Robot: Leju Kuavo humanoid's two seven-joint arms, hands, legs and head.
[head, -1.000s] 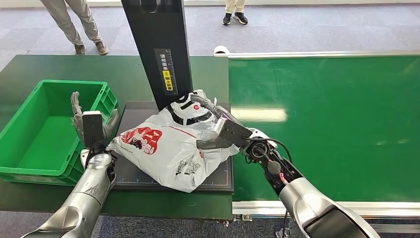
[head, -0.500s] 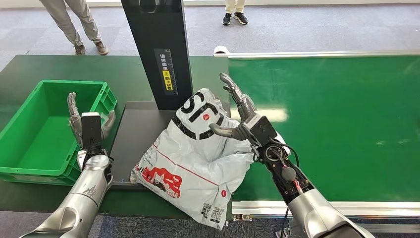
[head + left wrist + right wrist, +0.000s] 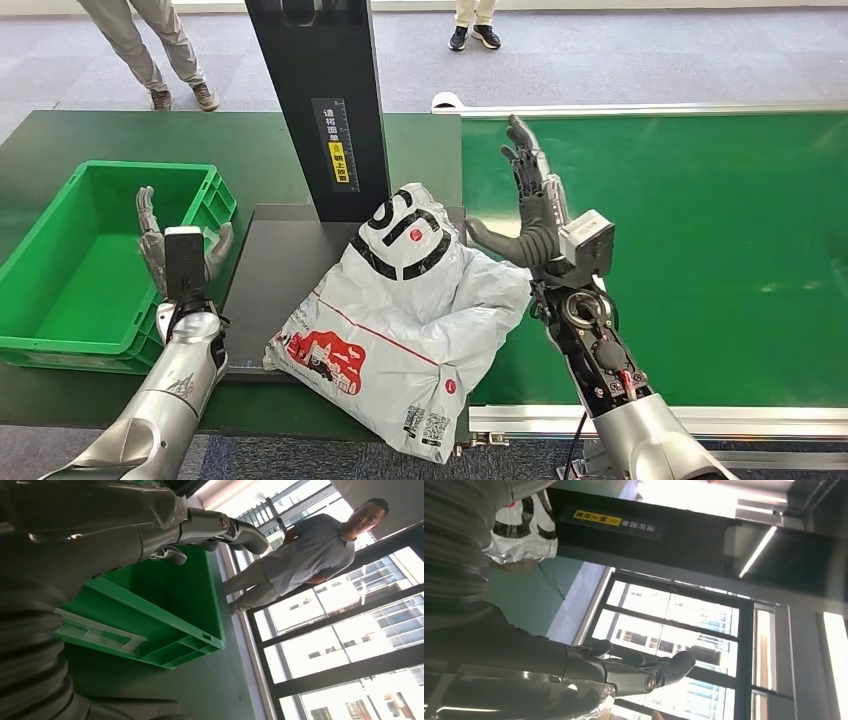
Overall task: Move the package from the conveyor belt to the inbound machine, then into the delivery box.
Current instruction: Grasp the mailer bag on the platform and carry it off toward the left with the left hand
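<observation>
While the package [image 3: 400,320] lies on the inbound machine's dark platform [image 3: 270,270], its lower corner overhanging the worktop's near edge, both hands hold nothing: right hand [image 3: 535,215] raised with fingers spread, left hand [image 3: 175,245] likewise beside the green delivery box [image 3: 60,310]. Next likely comes regrasping; the box sits open left.

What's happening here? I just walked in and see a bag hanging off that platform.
A humanoid robot has released a white package. The package lies on the dark machine platform, partly overhanging its front edge. Neither hand holds it: the right hand is raised open beside it, the left hand open by the box.
</observation>
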